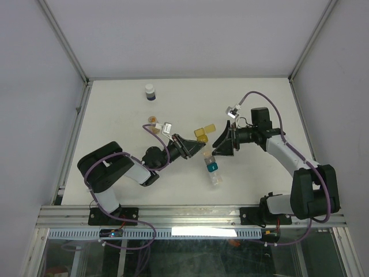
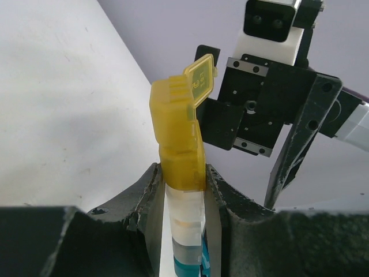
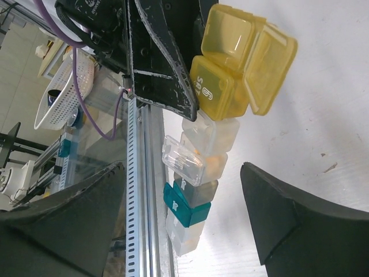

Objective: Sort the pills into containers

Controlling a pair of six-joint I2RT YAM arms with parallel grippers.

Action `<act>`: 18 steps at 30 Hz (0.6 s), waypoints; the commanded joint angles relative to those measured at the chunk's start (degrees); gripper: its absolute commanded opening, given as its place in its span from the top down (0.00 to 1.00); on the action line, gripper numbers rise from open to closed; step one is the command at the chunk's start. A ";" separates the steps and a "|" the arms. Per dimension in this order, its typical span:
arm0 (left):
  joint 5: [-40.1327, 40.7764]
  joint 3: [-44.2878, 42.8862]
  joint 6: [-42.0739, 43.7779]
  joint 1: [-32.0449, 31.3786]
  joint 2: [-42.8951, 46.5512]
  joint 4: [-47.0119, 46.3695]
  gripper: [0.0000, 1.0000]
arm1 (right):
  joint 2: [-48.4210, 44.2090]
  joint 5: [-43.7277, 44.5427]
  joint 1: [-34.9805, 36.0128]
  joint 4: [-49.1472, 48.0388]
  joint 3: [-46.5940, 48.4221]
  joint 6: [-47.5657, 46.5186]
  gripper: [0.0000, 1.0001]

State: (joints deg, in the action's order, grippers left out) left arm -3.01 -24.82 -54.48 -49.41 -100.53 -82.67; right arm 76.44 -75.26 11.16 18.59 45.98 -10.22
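The containers [image 1: 211, 166] are a strip of joined small cubes held up over mid-table. In the left wrist view the yellow end cube [image 2: 180, 138] has its lid up, with white and teal cubes below it. My left gripper [image 1: 198, 146] [image 2: 183, 180] is shut on the strip just under the yellow cube. Around the strip's middle my right gripper [image 1: 218, 146] [image 3: 183, 168] stands open, its fingers [image 3: 288, 219] apart from the cubes. The clear lid [image 3: 183, 160] of a white cube is raised, and something orange [image 3: 217, 165] shows inside. The teal cube [image 3: 189, 209] has its lid ajar.
A small white-capped, dark-bottomed bottle [image 1: 150, 92] stands at the back left. A small tan object [image 1: 153, 121] lies behind the left arm. Metal rails edge the table at left [image 1: 75, 124] and front [image 1: 190, 214].
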 commanded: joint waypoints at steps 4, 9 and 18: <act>-0.54 -2.28 0.52 0.13 3.30 -11.17 0.99 | -2.96 -0.06 2.59 -11.71 -2.22 8.39 0.17; -0.74 -2.72 0.18 0.17 4.43 -11.17 0.99 | -2.18 1.35 4.90 -15.68 -2.64 12.90 0.20; -0.01 -2.58 0.23 0.14 5.87 -11.20 1.00 | -1.43 3.19 6.60 -19.76 -3.39 18.26 0.34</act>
State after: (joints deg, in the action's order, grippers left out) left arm -3.14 -25.63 -54.46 -49.43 -97.23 -82.67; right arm 75.31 -73.14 16.58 3.46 42.35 4.67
